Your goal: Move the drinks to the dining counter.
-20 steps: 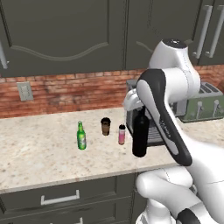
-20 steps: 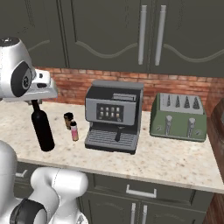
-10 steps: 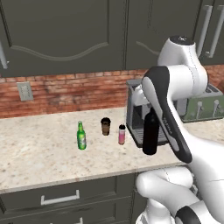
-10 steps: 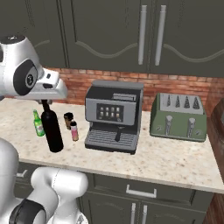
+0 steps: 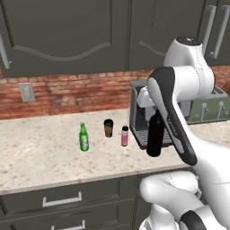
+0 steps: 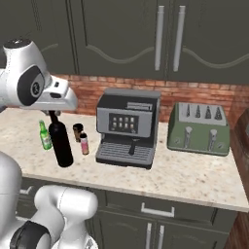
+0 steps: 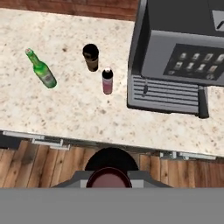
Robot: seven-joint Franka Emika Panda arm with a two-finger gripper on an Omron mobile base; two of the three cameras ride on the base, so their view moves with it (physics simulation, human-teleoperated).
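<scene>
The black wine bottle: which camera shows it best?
The right base view: the black wine bottle shows whole, hanging from the hand. The left base view has the arm across its neck; the hand view sees just its top.

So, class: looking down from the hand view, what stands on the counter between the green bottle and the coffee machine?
In the hand view, the brown cup and pink bottle stand between the green bottle and coffee machine.

Even, flat rendered light, soft faint shadows, no glare, slightly coarse but sharp throughout.
</scene>
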